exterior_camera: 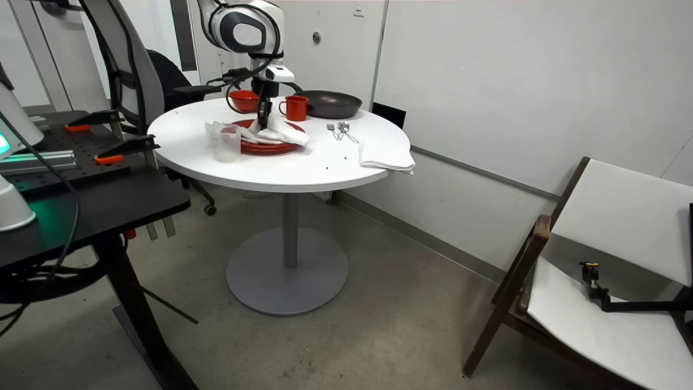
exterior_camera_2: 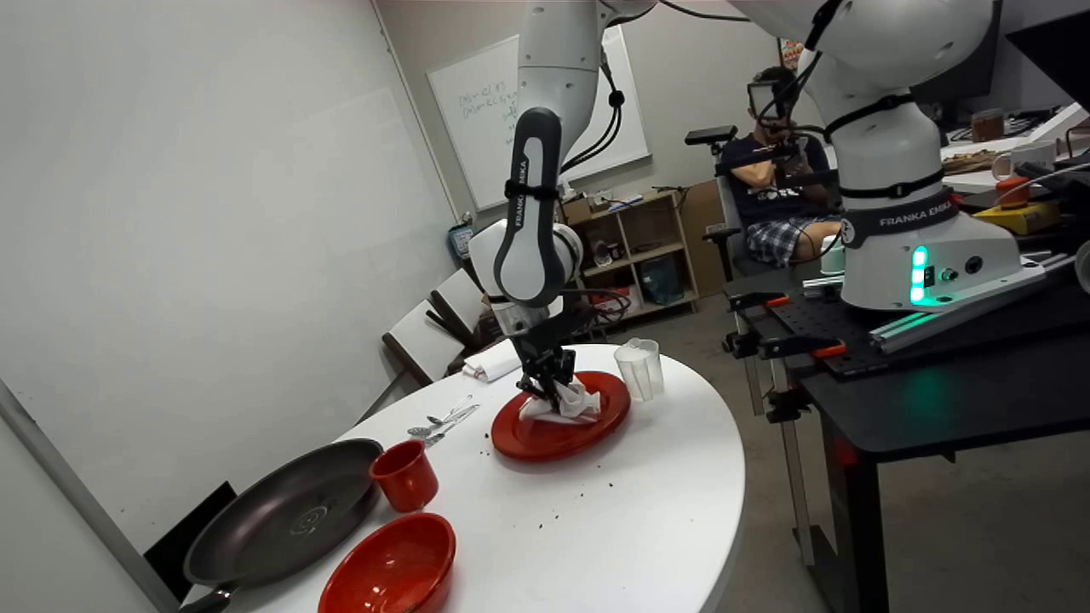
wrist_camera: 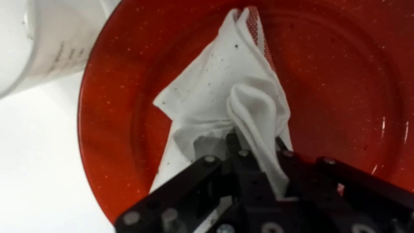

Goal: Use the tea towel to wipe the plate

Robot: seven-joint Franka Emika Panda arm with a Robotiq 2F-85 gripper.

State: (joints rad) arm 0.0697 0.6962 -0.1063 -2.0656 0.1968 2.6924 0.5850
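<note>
That plate (wrist_camera: 330, 97) is deep red flecked with white, the towel (wrist_camera: 223, 84) white with dark specks. From here the pincer (exterior_camera: 263, 123) looks black, the bench (exterior_camera_2: 647, 528) white, mug (exterior_camera_2: 407, 478) and bowl (exterior_camera_2: 392, 566) red, the pan (exterior_camera_2: 289, 511) purplish-brown.

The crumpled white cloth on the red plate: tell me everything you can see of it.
The crumpled white cloth looks like soft fabric, flecked dark in places, with a mesh-like strip showing red along one edge. It lies bunched on the round, speckled red plate, one raised fold apparently pinched by the black mechanical gripper.
</note>
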